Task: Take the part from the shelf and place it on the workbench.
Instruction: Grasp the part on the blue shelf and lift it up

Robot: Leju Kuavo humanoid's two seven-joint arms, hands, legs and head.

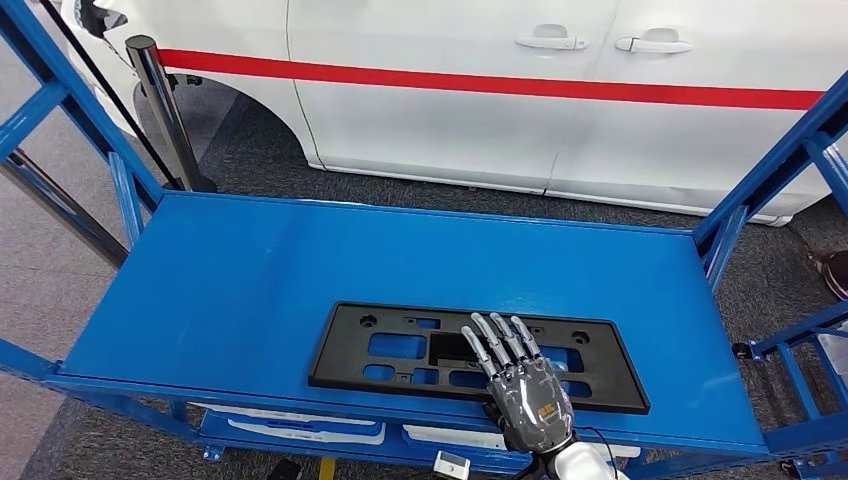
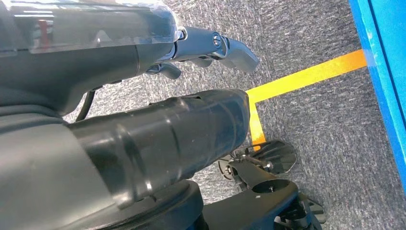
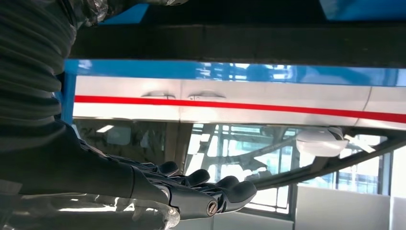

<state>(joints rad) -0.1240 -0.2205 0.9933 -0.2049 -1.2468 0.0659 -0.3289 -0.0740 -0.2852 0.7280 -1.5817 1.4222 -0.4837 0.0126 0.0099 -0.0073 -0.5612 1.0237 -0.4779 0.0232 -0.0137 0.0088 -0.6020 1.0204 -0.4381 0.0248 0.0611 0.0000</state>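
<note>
We find the right robot hand [image 1: 525,385] extended forward, fingers straight and spread (empty); the left robot hand [image 2: 191,52] hangs downward, fingers loosely curled.

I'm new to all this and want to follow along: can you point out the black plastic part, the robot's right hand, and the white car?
black plastic part [image 1: 400,345]: head view, left half of its flat frame.
right hand [image 1: 522,385]: head view, back of the hand, fingers spread over the part.
white car [image 1: 450,130]: head view, door panel below the red stripe.

Bare blue shelf [image 1: 230,290] lies open left of the black part [image 1: 400,350]; blue side frames [image 1: 745,215] flank it.
</note>
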